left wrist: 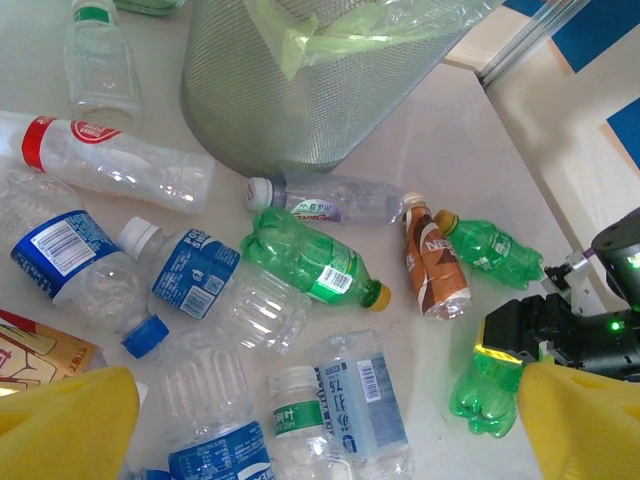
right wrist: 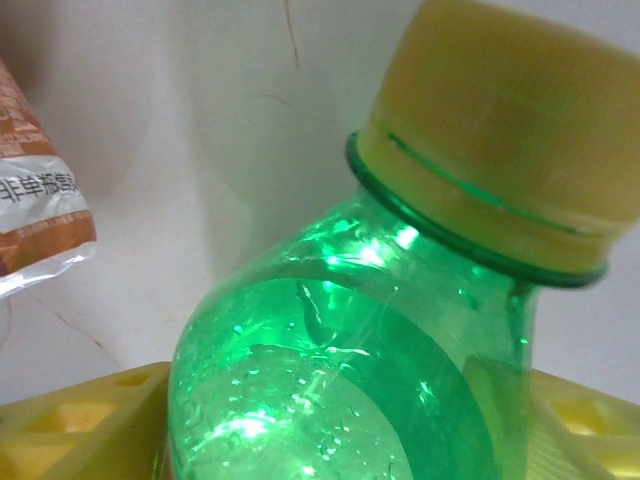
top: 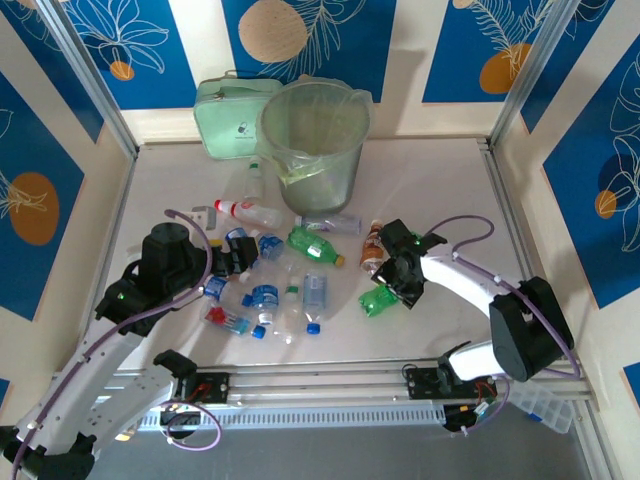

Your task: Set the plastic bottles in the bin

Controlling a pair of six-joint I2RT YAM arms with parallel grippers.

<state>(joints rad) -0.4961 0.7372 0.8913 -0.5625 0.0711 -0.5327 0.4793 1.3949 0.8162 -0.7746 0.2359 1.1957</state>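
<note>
right wrist view: green bottle [right wrist: 330, 370] cropped at lower edge, its cap [right wrist: 500, 130] cut at top right and soft-focus, left wrist view: bin [left wrist: 300, 100] rim out of frame, left fingers [left wrist: 60, 425] blurred, case [top: 225, 115] partly behind bin, labels overhead unreadable

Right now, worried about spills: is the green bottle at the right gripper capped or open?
Capped. The right wrist view shows a yellow cap seated on the neck of the green bottle.

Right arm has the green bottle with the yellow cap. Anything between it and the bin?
At the level of the table, yes: a brown bottle and a clear bottle lie between the green bottle, held in the right fingers, and the bin. The bin's mouth is open above them, so a lifted path looks free.
</note>
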